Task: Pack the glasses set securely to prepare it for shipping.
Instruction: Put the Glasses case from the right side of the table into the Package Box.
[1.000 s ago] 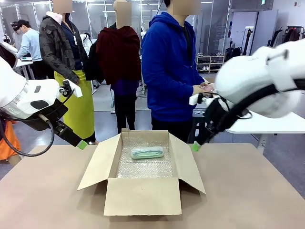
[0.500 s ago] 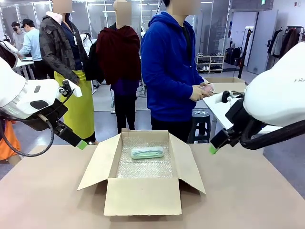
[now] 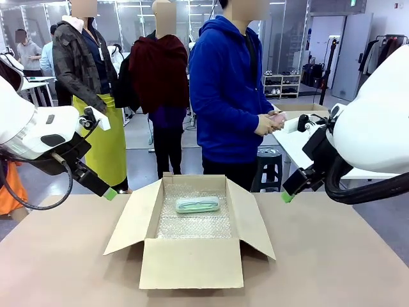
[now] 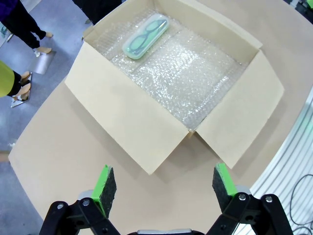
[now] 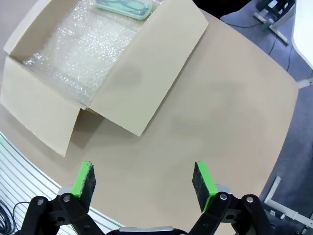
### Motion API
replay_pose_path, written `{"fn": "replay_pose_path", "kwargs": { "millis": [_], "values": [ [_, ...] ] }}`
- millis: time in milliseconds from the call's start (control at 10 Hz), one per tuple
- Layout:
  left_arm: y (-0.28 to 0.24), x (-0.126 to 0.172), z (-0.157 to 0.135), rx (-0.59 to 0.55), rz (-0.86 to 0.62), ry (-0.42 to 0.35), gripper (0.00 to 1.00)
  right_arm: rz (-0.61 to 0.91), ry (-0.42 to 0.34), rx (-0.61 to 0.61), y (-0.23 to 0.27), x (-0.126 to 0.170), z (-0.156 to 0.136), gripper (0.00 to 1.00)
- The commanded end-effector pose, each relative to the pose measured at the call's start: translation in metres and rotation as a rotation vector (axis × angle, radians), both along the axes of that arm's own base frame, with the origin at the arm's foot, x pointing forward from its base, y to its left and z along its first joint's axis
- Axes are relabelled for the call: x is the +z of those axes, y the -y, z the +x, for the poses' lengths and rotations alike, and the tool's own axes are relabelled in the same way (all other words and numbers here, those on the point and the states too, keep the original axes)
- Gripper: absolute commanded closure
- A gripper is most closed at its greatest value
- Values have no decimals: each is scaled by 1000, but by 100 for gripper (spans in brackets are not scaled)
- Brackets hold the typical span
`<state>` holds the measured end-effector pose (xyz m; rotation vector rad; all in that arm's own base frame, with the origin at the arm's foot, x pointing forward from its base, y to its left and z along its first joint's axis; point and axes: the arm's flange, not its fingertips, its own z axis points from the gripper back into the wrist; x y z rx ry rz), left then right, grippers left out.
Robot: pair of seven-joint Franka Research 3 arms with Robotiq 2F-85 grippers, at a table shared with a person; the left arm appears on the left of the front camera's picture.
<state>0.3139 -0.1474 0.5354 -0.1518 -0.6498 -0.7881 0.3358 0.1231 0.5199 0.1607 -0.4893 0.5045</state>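
Left pincer (image 4: 161, 182) and right pincer (image 5: 143, 177) gape wide, empty; mint glasses case (image 3: 197, 204) lies on bubble wrap (image 4: 195, 73) in box (image 3: 192, 262)

left arm (image 3: 38, 131): white rounded shell, black joint, black cable (image 3: 25, 203) looping below
left pincer (image 4: 164, 185): black linked fingers with visible screws, green pads (image 4: 103, 182)
right arm (image 3: 377, 128): bulky white shell, black wrist section
right pincer (image 5: 142, 180): black bolted links, green pads
person (image 3: 227, 89): blue hooded sweatshirt, long sleeves, dark trousers
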Motion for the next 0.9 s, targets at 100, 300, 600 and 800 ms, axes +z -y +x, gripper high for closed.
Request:
{"fn": "replay_pose_path", "kwargs": {
  "millis": [100,300,600,800],
  "values": [
    [-1,0,0,-9,-9,-1,0,7,-1,-5,0,-2,1,0],
    [-1,0,0,-9,-9,-1,0,7,-1,-5,0,-2,1,0],
    [-1,0,0,-9,-9,-1,0,7,-1,-5,0,-2,1,0],
    [-1,0,0,-9,-9,-1,0,7,-1,-5,0,-2,1,0]
  ]
}}
